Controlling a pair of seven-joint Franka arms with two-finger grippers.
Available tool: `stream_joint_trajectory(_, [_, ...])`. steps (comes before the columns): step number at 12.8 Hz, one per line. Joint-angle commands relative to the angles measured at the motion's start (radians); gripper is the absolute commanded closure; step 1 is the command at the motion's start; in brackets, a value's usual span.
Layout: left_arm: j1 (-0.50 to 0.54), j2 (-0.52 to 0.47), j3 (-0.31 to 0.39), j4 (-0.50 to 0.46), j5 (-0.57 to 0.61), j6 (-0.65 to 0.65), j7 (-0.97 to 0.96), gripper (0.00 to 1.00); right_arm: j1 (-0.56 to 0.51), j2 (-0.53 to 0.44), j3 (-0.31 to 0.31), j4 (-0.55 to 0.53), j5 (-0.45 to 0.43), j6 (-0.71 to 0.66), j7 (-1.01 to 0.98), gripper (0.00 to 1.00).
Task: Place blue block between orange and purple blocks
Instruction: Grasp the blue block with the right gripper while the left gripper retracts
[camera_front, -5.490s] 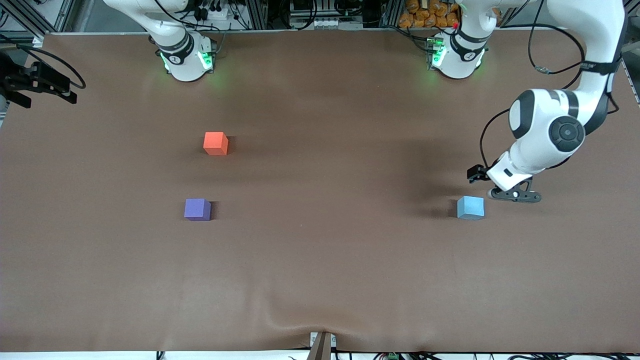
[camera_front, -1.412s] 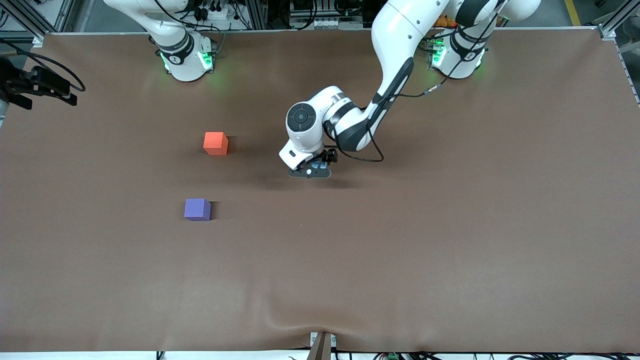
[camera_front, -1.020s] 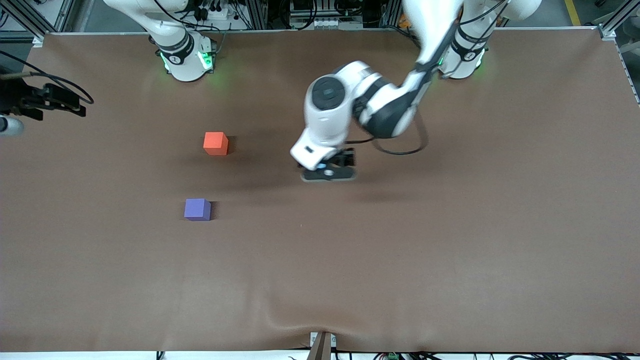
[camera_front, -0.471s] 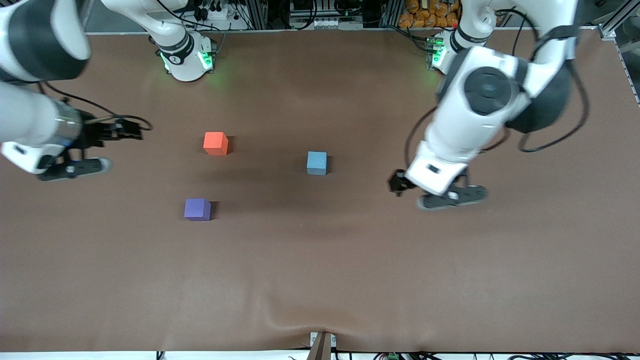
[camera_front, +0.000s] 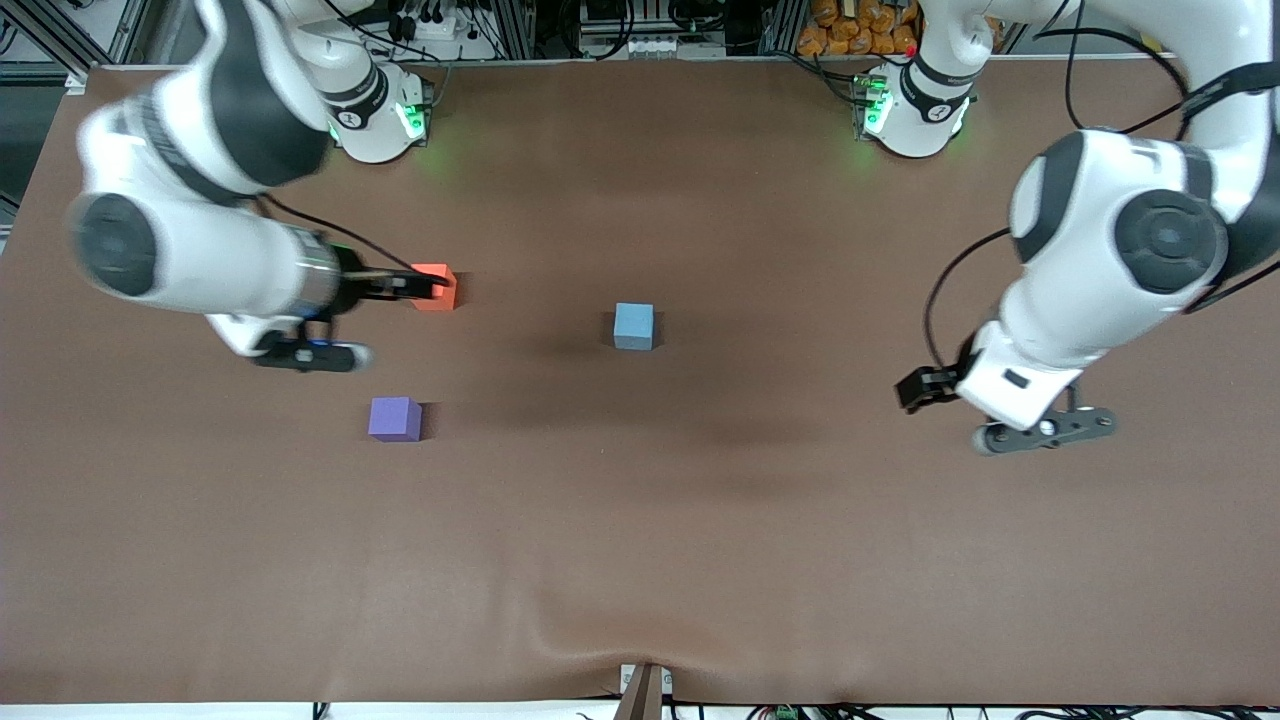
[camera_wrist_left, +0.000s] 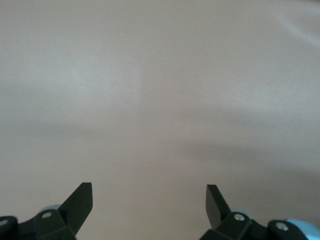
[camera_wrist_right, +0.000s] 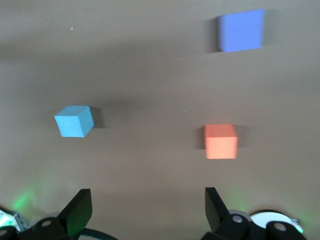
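The light blue block (camera_front: 634, 326) sits alone on the brown table near its middle; it also shows in the right wrist view (camera_wrist_right: 75, 121). The orange block (camera_front: 437, 288) (camera_wrist_right: 220, 141) and the purple block (camera_front: 395, 418) (camera_wrist_right: 241, 31) lie toward the right arm's end, the purple one nearer the front camera. My right gripper (camera_front: 305, 355) (camera_wrist_right: 148, 197) is open and empty over the table beside those two blocks; its wrist partly covers the orange block. My left gripper (camera_front: 1045, 432) (camera_wrist_left: 149, 192) is open and empty over bare table toward the left arm's end.
The brown table cover (camera_front: 640, 560) has a small wrinkle at its front edge. Both arm bases (camera_front: 375, 110) (camera_front: 915, 105) stand along the table's back edge.
The left gripper set the blue block down mid-table, let go and swung away toward its own end. The right arm has swung in from the table's edge to beside the orange and purple blocks.
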Motion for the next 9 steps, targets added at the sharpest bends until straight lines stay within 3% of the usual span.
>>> stream_joint_trajectory(1, [0.048,-0.074,-0.014,-0.075,0.017,-0.07,0.189,0.0,0.126,0.023,-0.009,-0.047,0.018,0.109,0.114,0.0])
stream_joint_trajectory(3, [0.085,-0.146,-0.017,-0.156,0.017,-0.069,0.267,0.0,0.201,0.075,-0.009,-0.064,0.018,0.225,0.125,0.0])
stream_joint_trajectory(6, [0.086,-0.327,-0.019,-0.363,0.017,-0.011,0.27,0.0,0.308,0.135,-0.011,-0.139,0.008,0.461,0.221,0.0])
stream_joint_trajectory(9, [0.152,-0.353,-0.016,-0.353,0.016,-0.02,0.281,0.0,0.388,0.213,-0.011,-0.157,0.007,0.604,0.225,0.0])
